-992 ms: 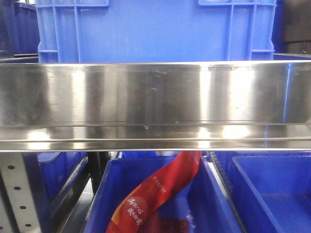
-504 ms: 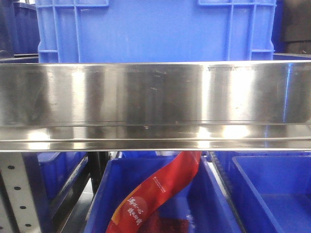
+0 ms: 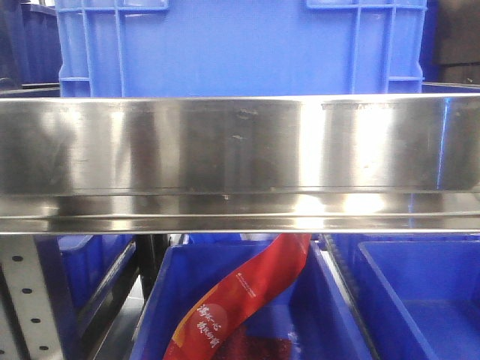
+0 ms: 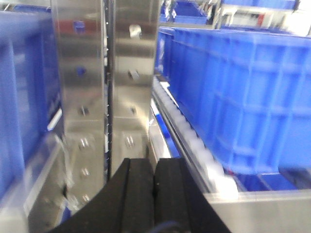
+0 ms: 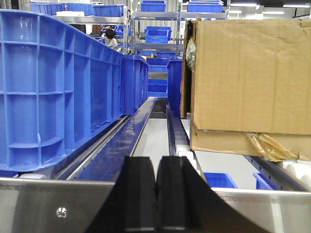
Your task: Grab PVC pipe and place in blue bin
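The PVC pipe is out of view in every frame. My left gripper (image 4: 154,167) is shut with nothing between its black fingers, close in front of a steel rack upright (image 4: 102,87) and beside a large blue bin (image 4: 243,92) on a roller rail. My right gripper (image 5: 156,167) is also shut and empty, just above a steel shelf beam (image 5: 48,204), aimed down the gap between a large blue bin (image 5: 53,87) on the left and a cardboard box (image 5: 248,77) on the right. Neither gripper shows in the front view.
The front view is filled by a steel shelf beam (image 3: 240,161) with a blue crate (image 3: 240,45) above it. Below stand blue bins (image 3: 420,300); one holds a red packet (image 3: 247,296). A perforated upright (image 3: 26,292) stands at the lower left. Small blue bins (image 5: 218,178) sit below the box.
The front view holds still apart from small shifts in the reflections on the steel beam.
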`<state>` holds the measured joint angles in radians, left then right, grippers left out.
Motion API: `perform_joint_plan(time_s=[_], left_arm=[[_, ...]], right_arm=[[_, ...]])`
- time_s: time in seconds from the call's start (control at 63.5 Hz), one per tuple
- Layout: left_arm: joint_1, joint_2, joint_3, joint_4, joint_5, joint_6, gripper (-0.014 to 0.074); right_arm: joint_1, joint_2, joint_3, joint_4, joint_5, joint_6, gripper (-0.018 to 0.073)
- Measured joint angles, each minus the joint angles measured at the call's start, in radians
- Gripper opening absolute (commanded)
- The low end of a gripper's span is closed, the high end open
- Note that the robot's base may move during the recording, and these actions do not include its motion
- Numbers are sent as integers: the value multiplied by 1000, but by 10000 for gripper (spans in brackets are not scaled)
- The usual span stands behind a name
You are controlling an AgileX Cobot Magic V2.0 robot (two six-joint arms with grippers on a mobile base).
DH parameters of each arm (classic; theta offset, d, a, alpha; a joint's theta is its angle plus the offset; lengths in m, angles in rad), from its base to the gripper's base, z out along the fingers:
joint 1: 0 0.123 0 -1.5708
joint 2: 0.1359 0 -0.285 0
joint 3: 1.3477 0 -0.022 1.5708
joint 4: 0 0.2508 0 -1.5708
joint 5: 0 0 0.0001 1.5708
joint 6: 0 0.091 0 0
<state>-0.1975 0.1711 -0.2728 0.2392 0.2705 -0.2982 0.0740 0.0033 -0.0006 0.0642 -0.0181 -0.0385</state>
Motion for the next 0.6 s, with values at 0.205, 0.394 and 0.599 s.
perform_joint_plan(time_s=[0.205, 0.394, 0.599], left_arm=[[27, -157, 201, -132, -47, 144, -111], [73, -164, 273, -170, -128, 186, -111], [137, -166, 274, -175, -232, 195, -111]], right_arm=[[0, 0, 1, 0, 0, 0, -167], [0, 0, 0, 0, 0, 0, -167], [0, 0, 0, 0, 0, 0, -167]])
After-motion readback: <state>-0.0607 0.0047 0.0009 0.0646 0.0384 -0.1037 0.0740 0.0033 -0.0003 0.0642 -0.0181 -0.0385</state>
